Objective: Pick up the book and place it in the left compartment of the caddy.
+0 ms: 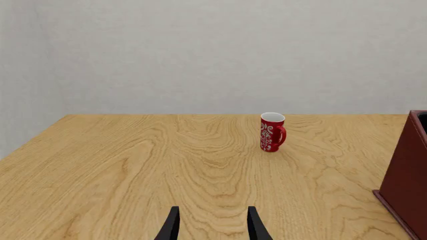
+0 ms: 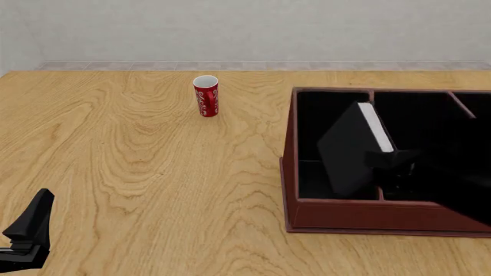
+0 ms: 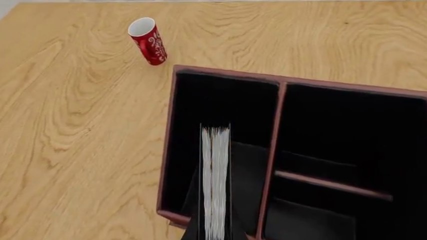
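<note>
A light wood-grain table (image 2: 138, 172) meets a plain pale grey wall (image 2: 245, 29) under even light.

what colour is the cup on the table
The cup is red with a white swirly pattern and a white inside; the left wrist view shows it best.

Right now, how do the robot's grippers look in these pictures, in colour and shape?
The left gripper has two slim, matte black fingers tapering to points. The right gripper is also black, blocky, hard to outline against the dark interior. No cables or markings are visible.
</note>
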### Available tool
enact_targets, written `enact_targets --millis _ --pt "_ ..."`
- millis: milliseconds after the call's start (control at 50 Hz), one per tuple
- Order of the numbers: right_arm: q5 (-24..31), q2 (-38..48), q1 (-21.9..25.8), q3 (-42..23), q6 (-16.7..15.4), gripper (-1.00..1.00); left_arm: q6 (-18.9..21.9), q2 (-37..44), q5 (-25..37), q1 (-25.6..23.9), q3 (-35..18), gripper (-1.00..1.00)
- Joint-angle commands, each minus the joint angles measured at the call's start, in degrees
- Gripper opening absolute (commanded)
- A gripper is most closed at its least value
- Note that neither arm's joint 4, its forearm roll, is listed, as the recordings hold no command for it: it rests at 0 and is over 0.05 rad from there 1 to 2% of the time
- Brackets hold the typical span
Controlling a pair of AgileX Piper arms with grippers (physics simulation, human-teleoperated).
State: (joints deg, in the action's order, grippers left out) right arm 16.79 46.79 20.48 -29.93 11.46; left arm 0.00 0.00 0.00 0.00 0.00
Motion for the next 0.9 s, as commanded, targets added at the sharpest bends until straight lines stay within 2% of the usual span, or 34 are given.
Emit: enact_targets --millis 20,460,900 --pt "-3.84 2.67 0.25 0.72 1.07 -1.0 0.0 0.0 0.0 0.0 0.0 1.0" --pt "-8.26 6.81 1.02 2.32 2.06 -1.0 0.0 0.0 0.0 0.0 0.0 1.0" --pt "-12.29 11.03 0.77 3.16 1.7 -1.0 0.0 0.0 0.0 0.0 0.0 1.0"
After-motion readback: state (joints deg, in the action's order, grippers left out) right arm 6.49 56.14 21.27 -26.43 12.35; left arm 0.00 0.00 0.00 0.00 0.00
